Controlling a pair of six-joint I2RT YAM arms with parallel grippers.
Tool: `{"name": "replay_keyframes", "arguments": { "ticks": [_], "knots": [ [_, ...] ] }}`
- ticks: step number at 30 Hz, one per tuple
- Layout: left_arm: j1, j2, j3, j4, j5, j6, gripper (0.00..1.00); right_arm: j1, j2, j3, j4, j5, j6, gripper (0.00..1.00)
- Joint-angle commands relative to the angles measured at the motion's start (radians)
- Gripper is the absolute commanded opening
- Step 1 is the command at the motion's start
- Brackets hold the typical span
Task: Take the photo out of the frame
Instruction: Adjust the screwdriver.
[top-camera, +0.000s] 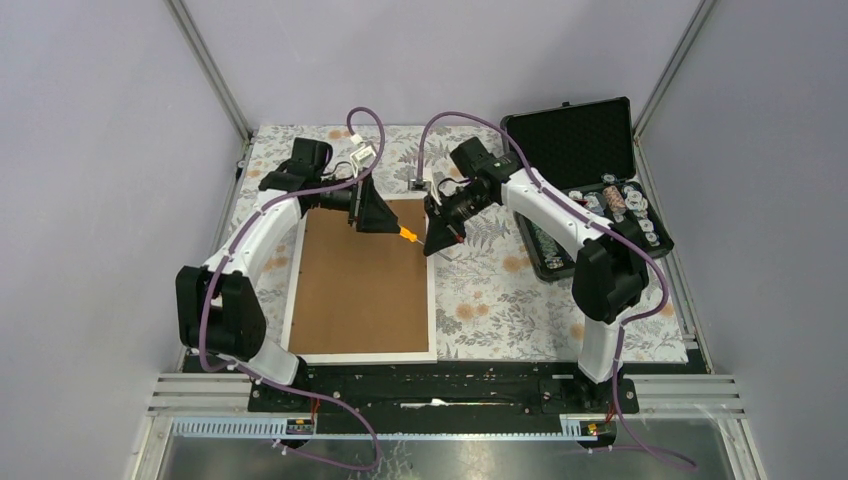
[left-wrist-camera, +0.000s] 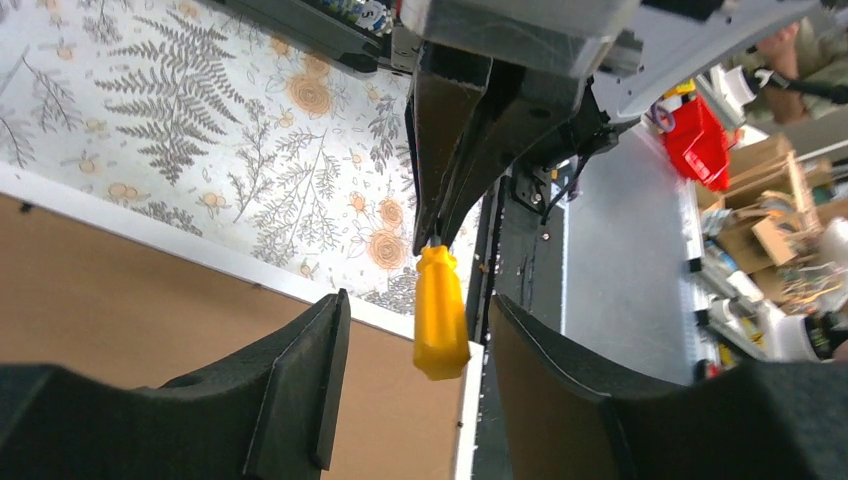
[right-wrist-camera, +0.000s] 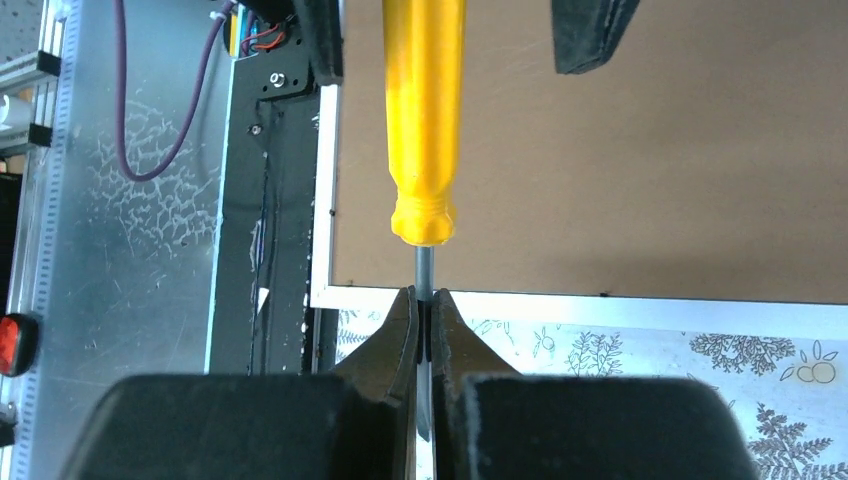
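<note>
In the right wrist view the grey shaft of the screwdriver (right-wrist-camera: 424, 130) is seen pinched by the closed right gripper (right-wrist-camera: 424, 300). In the left wrist view the left gripper (left-wrist-camera: 418, 300) is spread around the yellow handle, clear of it. Both arms are bent inward over the far right corner of the frame (top-camera: 362, 285), which is laid back-up on the table; the photo is hidden.

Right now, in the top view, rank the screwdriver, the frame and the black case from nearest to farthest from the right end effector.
1. Screwdriver, gripped by its shaft in the right end effector.
2. Frame, lying back up, its right edge just beside.
3. Black case, open, farther off to the right.
</note>
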Motion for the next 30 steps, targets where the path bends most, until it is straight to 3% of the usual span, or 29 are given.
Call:
{"name": "replay_keyframes", "arguments": {
  "ticks": [1,15,21,27,30],
  "knots": [
    [0.003,-0.053,-0.014,-0.041,0.067,0.207,0.59,0.006,0.003,0.071,-0.125,-0.083,-0.114,0.0],
    [-0.089,-0.083,-0.062,-0.038,0.03,0.419,0.57,0.038,0.011,0.084,-0.153,-0.095,-0.137,0.0],
    [-0.109,-0.078,-0.061,-0.065,0.033,0.454,0.37,0.041,0.013,0.093,-0.155,-0.09,-0.137,0.0],
    [-0.127,-0.081,-0.046,-0.203,0.001,0.643,0.33,0.043,0.018,0.094,-0.161,-0.099,-0.138,0.0],
    [-0.135,-0.097,-0.052,-0.205,-0.006,0.672,0.22,0.044,0.031,0.108,-0.172,-0.102,-0.138,0.0]
  ]
}}
